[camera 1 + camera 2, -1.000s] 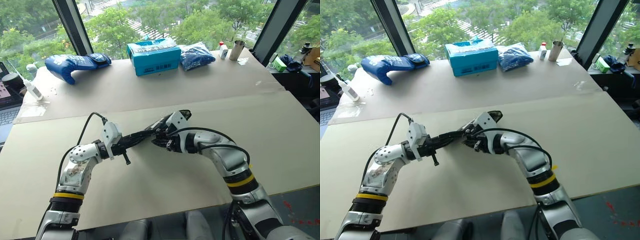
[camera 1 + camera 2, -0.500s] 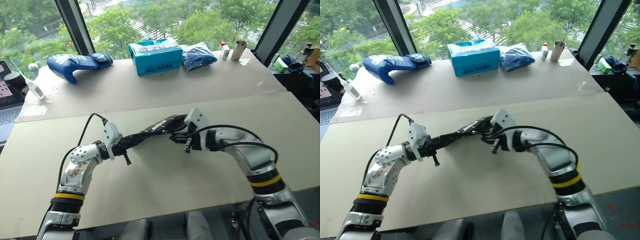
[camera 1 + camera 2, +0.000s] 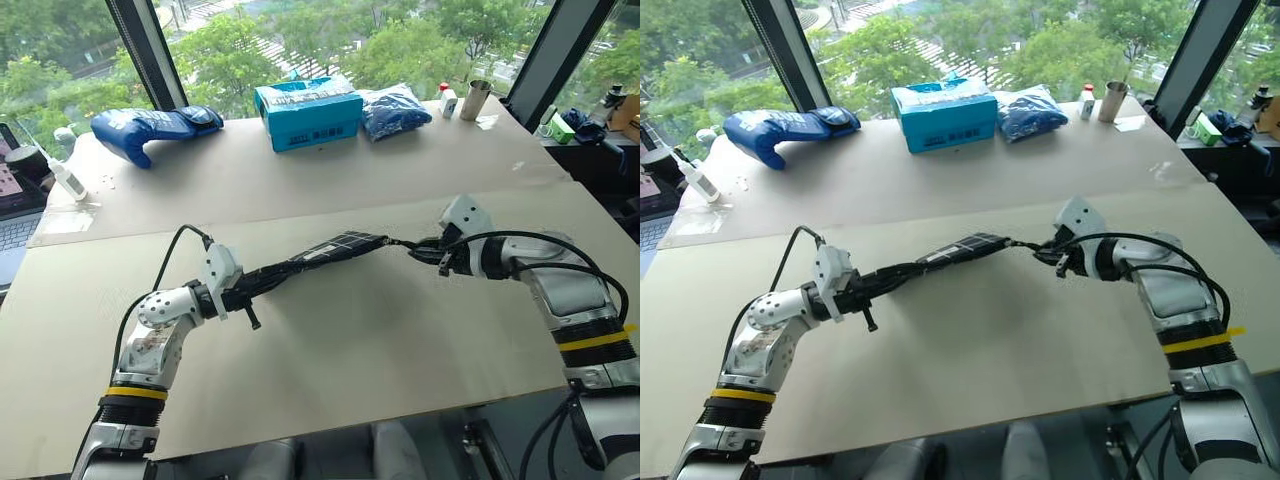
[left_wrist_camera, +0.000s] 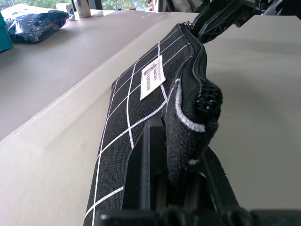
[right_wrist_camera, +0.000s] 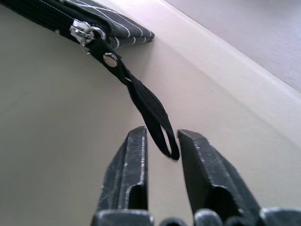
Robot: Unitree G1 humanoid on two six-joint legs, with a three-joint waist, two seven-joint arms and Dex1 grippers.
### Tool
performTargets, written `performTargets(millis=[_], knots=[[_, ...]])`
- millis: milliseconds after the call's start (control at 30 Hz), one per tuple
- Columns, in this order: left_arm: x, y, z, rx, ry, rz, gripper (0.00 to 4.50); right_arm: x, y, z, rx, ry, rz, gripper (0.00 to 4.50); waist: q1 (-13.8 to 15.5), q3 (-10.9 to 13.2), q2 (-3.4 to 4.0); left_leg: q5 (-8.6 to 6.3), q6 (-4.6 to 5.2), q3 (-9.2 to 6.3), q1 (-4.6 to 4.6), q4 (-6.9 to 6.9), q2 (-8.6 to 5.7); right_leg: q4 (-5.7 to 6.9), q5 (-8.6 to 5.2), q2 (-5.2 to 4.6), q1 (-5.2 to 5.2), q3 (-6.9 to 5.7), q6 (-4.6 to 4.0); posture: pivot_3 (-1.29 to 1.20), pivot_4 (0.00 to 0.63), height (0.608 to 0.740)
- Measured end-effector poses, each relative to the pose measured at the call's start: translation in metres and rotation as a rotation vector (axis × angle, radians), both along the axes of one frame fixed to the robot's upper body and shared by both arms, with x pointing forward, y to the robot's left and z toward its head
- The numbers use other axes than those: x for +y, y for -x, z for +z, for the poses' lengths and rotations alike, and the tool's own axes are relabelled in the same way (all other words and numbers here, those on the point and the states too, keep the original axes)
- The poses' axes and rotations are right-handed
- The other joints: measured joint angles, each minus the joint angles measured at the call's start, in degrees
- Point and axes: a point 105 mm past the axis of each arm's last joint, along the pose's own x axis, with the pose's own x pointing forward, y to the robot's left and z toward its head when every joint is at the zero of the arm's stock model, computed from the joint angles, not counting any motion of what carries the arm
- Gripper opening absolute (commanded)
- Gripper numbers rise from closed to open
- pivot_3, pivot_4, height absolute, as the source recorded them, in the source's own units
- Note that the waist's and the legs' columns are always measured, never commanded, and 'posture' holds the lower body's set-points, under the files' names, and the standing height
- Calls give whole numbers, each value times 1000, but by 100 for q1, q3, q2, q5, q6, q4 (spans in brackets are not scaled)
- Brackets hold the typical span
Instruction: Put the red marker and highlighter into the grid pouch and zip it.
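Grid pouch (image 3: 335, 248) held off the bench (image 3: 330, 360), mid-bench, zipper run to its far end. Near end clamped in left gripper (image 4: 181, 188) jaws. Black pull strap (image 5: 146, 110) hanging slack between right gripper (image 5: 160, 155) jaws, parted, loop end just touching one finger (image 5: 200, 162).

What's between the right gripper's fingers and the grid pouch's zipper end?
The black pull strap, running from the grid pouch zipper slider to between the right gripper fingers, seen in the right wrist view.
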Motion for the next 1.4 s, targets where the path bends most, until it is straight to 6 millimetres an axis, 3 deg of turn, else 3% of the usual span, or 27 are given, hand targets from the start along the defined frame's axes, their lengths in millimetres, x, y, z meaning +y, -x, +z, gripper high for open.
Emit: performTargets(millis=[100, 233, 333, 433, 567, 833, 1000, 1200, 1233, 1400], knots=[[-2, 2, -1, 3, -5, -21, 0, 15, 17, -1, 70, -63, 87, 3118, 3, 0, 0, 0, 1, -8, 0, 1, 0, 1, 0, 0, 0, 1, 0, 0, 150, 740], [0, 6, -3, 10, -51, -77, 0, 4, 37, 6, 225, -171, 114, 3118, 22, 0, 0, -3, 5, -17, -1, 4, -3, 0, 0, -1, 1, 2, 0, 0, 150, 740], [2, 9, -3, 6, -79, -113, 0, -12, 41, 24, 205, -201, 84, 3118, 24, 0, 0, -3, 5, -15, -1, 3, -1, 1, 0, 0, 1, 0, 0, 0, 150, 740], [1, 10, -1, -4, -109, -181, 0, -22, 58, 37, 184, -229, 98, 3118, 46, 0, 0, -3, 5, -2, -1, 0, 1, 1, 0, 0, 1, -7, 0, 0, 150, 740], [-9, 17, -1, -43, -138, -296, 0, -21, 80, 22, 229, -207, 124, 3118, 67, 1, -1, -4, 7, 7, -1, 6, 0, 1, 1, -1, 4, -1, 1, 0, 150, 740], [-12, 19, -19, -82, -206, -408, 0, -22, 77, 19, 193, -217, 62, 3118, 65, 1, -2, -5, 10, 32, 2, 10, 4, 2, 4, -1, 5, 2, 1, 0, 150, 740], [-17, 12, -31, -103, -212, -416, 1826, -23, 77, 15, 189, -208, 31, 3157, 111, 2, -3, -11, 19, 34, -3, 27, 3, 1, 7, -1, 8, 2, 4, 0, 150, 740], [-16, 10, -28, -130, -208, -393, 3976, -25, 75, 14, 186, -208, 18, 3157, 120, 2, -3, -12, 20, 34, -2, 27, 4, 2, 7, -1, 8, 2, 4, 0, 150, 740], [-13, 10, -28, -129, -217, -387, 4210, -25, 75, 14, 188, -208, 17, 3157, 113, 2, -3, -12, 20, 35, -2, 26, 5, 2, 7, -1, 7, 2, 4, 0, 150, 740], [29, 22, -26, -35, -249, -300, 4210, -37, 71, 11, 200, -209, -23, 3157, 53, 2, -2, -19, 33, 15, 1, 26, 27, 2, 6, 1, 5, 2, 5, 0, 150, 740]])
